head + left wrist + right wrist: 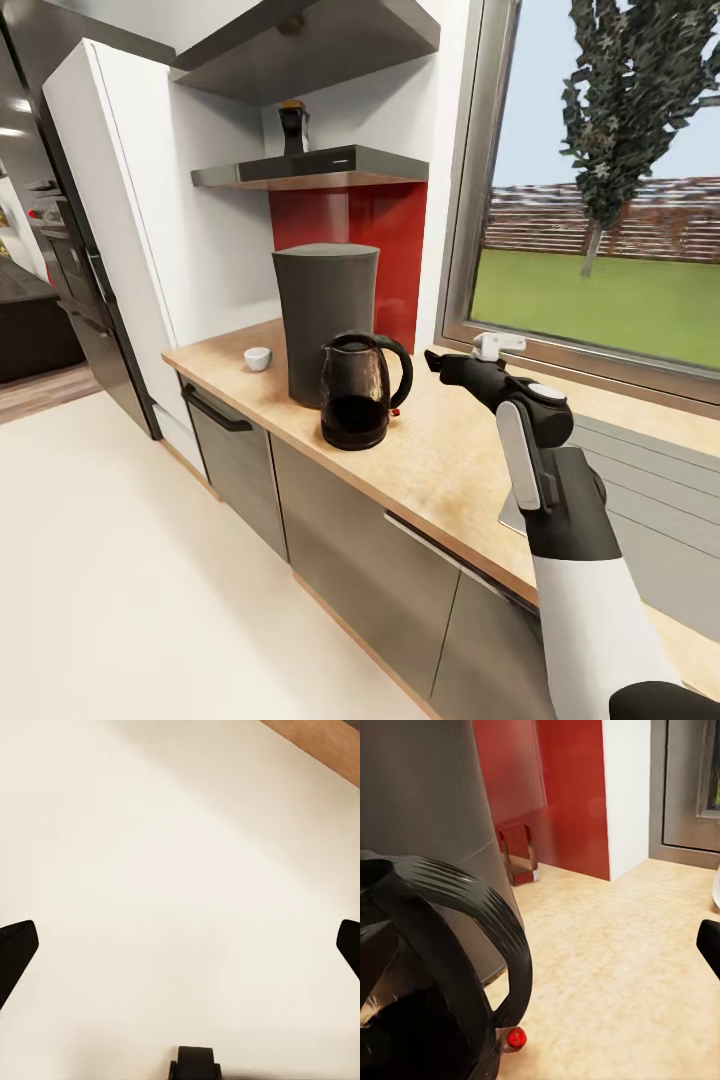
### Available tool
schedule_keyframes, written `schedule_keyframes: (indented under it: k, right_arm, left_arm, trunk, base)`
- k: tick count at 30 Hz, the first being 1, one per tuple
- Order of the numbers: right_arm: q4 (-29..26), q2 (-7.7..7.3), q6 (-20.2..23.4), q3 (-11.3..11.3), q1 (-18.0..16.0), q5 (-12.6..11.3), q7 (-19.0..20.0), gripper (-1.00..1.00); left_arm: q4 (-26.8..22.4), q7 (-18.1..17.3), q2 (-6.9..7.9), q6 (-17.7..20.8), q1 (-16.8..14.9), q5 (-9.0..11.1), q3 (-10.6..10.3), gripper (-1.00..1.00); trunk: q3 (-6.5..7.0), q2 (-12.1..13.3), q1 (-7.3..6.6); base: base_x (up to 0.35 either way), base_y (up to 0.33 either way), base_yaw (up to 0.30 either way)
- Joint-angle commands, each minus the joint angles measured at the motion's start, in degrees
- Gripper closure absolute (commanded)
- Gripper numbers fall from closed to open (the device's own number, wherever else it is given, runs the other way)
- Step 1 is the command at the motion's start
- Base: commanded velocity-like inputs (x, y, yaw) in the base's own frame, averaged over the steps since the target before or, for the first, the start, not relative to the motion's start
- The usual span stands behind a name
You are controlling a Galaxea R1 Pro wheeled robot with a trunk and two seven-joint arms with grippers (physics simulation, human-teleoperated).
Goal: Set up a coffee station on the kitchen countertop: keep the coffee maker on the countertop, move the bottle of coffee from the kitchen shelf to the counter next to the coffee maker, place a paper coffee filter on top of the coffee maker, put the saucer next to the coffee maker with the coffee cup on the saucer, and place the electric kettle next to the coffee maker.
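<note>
So the rounded smoky-glass electric kettle with black handle (362,392) is already parked on the light wood-grain bench (440,470), touching the tall dark grey coffee maker (324,320). The right end effector (440,362) hovers just beside the kettle on its handle side, jaws spread and holding nothing. The left end effector (180,945) hangs released over pale floor. The small dark coffee jar (292,126) sits on the glossy dark shelf (320,166) above, so I'd guess the right arm's nearer for reaching up.
</note>
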Motion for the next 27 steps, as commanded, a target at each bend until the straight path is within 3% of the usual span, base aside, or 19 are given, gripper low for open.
schedule_keyframes:
  k: [1,14,27]
  right_arm:
    - [-0.1,0.02,0.3,0.0,0.0,-0.3,-0.1,-1.0]
    - [0.0,0.02,0.2,-0.3,0.0,-0.3,-0.1,-1.0]
    - [0.0,0.02,0.2,-0.3,0.0,-0.4,-0.1,-1.0]
  left_arm:
    - [-0.1,0.1,0.01,-0.1,0.0,0.1,0.0,-1.0]
    - [-0.1,0.1,0.03,0.0,0.0,0.1,0.1,-1.0]
    - [-0.1,0.1,0.17,-0.1,0.0,0.1,0.1,-1.0]
  trunk:
    - [-0.05,0.0,0.0]
    - [-0.05,0.0,0.0]
    - [-0.05,0.0,0.0]
  base:
    - [0.0,0.0,0.0]
    - [0.029,0.026,-0.011]
    - [0.03,0.027,-0.252]
